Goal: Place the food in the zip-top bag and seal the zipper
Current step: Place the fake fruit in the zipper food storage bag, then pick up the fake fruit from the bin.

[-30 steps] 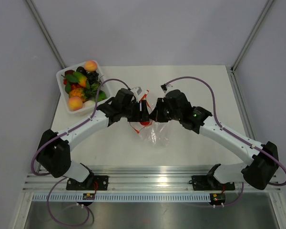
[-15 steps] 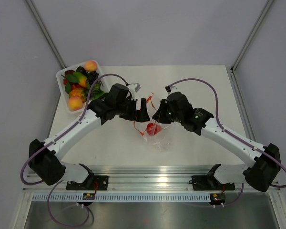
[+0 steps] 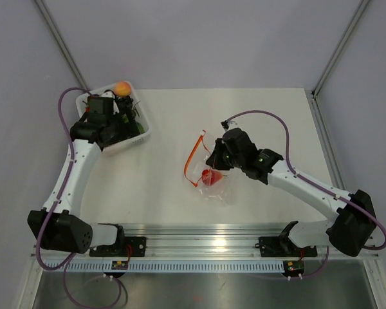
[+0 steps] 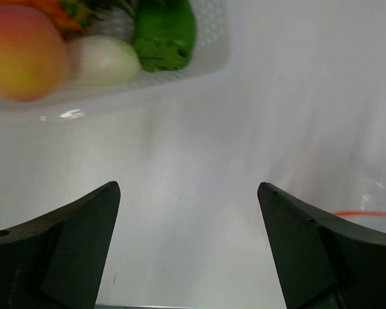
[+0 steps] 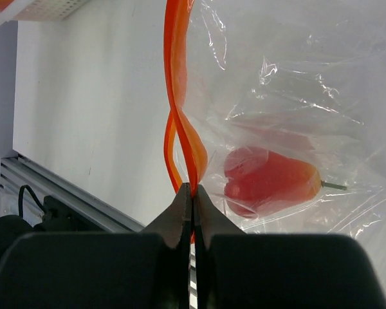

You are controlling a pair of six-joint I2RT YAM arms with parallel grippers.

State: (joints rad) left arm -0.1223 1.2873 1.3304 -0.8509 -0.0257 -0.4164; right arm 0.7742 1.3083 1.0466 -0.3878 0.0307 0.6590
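While the white tabletop (image 3: 257, 122) fills most of the overhead view, only its far left corner and its middle carry anything. In that corner sits a white perforated tray (image 3: 134, 142), and the left arm's wrist hides most of what it holds from above; only an orange-yellow peach (image 3: 121, 88) at its far end shows plainly.

The left claw (image 3: 127, 122) hangs over the tray's near-right part with its fingers spread wide and nothing between them. Its own camera shows the claw (image 4: 188, 187) above bare tabletop just outside the tray's wall (image 4: 206, 58). Behind that wall lie another peach (image 4: 22, 51), a pale round piece (image 4: 103, 59) and a green leafy piece (image 4: 164, 35), of which the overhead view makes out only part of the green one.

Well apart from the tray, near the middle of the tabletop, lies the zip-top bag (image 3: 220, 190), crinkled and clear. The right claw (image 3: 213, 161) sits at its far-right edge and covers that corner from above. The zipper (image 3: 192, 161) loops out to the left of it as a thin red-orange strip.

From the right wrist, the right claw (image 5: 192, 190) is pressed together, pinching the zipper (image 5: 175, 77), whose two strips twist away from the fingertips. The bag (image 5: 296, 96) spreads to the right of them. Inside it, just beside the fingertips, lies the red fruit (image 5: 270, 180); from above it shows as a red spot (image 3: 210, 177) under the plastic.
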